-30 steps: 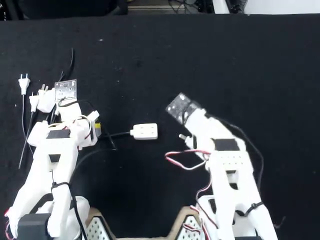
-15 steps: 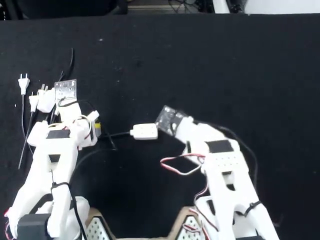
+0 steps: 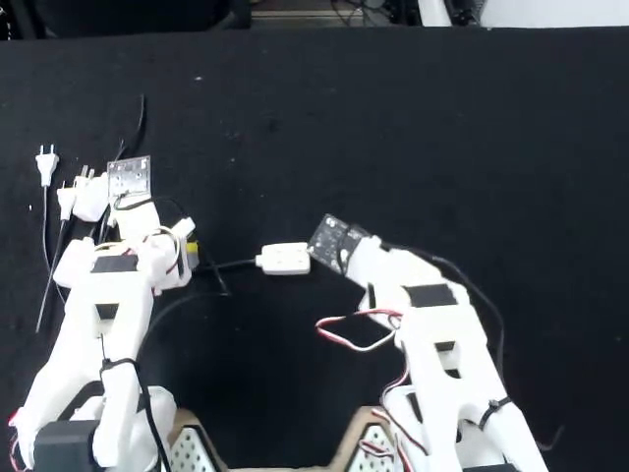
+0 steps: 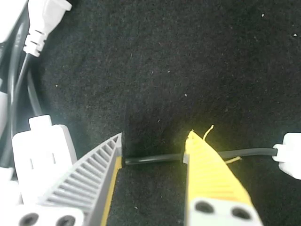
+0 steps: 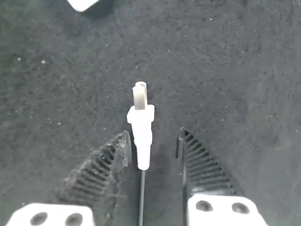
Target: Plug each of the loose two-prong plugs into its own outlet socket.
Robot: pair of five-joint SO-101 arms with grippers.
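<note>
While the right claw (image 5: 153,134) is standing partly open over the black table (image 5: 244,56), a white two-prong plug (image 5: 141,125) is lying flat between its fingers (image 5: 200,160). The prongs are pointing away from the wrist, and the thin cord (image 5: 141,197) is running back under the gripper. The plug is sitting closer to one finger and seems to be brushing it, though contact is hard to judge; nothing is being squeezed. In the high view this claw is sitting just beside the white outlet socket (image 3: 285,258), at the end opposite the socket's black lead (image 3: 231,263).

The left claw (image 4: 154,139) is likewise released. Its grey finger (image 4: 94,174) and yellow finger (image 4: 207,174) are straddling a black cable (image 4: 150,159), which is crossing the gap and meeting both inner faces. A white slotted block (image 4: 42,150) is resting just beside the grey finger, and a second plug (image 4: 44,19) is lying farther off.
</note>
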